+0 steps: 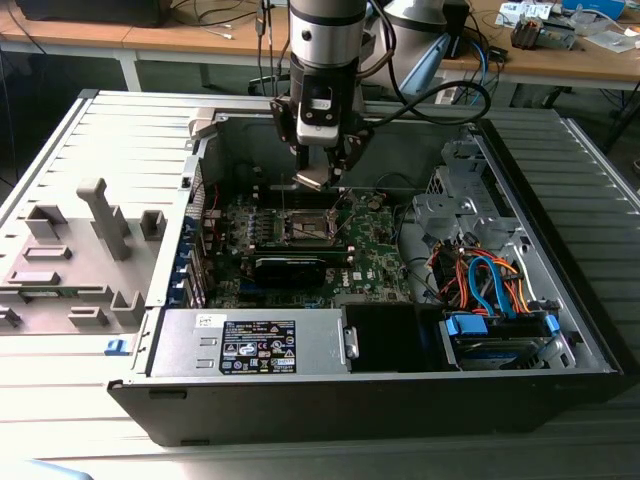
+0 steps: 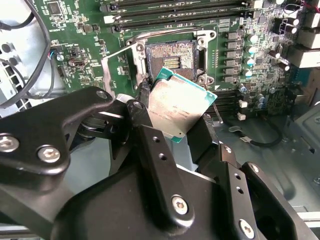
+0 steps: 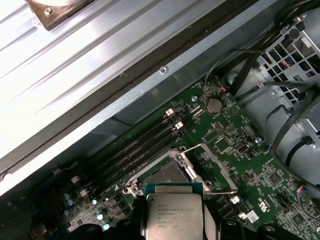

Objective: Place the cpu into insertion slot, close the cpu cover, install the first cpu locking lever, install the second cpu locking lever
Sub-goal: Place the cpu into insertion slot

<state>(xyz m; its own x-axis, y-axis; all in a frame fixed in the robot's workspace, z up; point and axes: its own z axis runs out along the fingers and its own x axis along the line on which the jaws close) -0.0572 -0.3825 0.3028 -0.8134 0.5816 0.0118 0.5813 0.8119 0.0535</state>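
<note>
Wooden desks (image 1: pixel 560 60) ran along the back of the room, and your open computer case (image 1: pixel 400 405) lay flat on a ribbed grey metal bench (image 1: pixel 60 140). At the exterior view's left sat a grey moulded panel (image 1: pixel 80 250), then, inside the case, the power supply (image 1: pixel 255 345).

At centre your gripper (image 1: pixel 318 172) hung over the green motherboard (image 1: pixel 375 255). Its fingers (image 2: pixel 143 102) were pinched on opposite edges of the cpu (image 2: pixel 177 107). The chip was tilted in the air just above the insertion slot (image 2: pixel 170 57), not yet seated. The cpu cover (image 3: pixel 220 167) stood swung open beside the slot. Further right lay blue and orange cables (image 1: pixel 490 280).

I'd judge the chip light, stiff and smooth-topped, so an edge grip suited it. Its underside and the slot's contacts looked easy to damage. You couldn't see that underside, the pads' hold on its edges was partly hidden, and the locking levers were hard to pick out.
</note>
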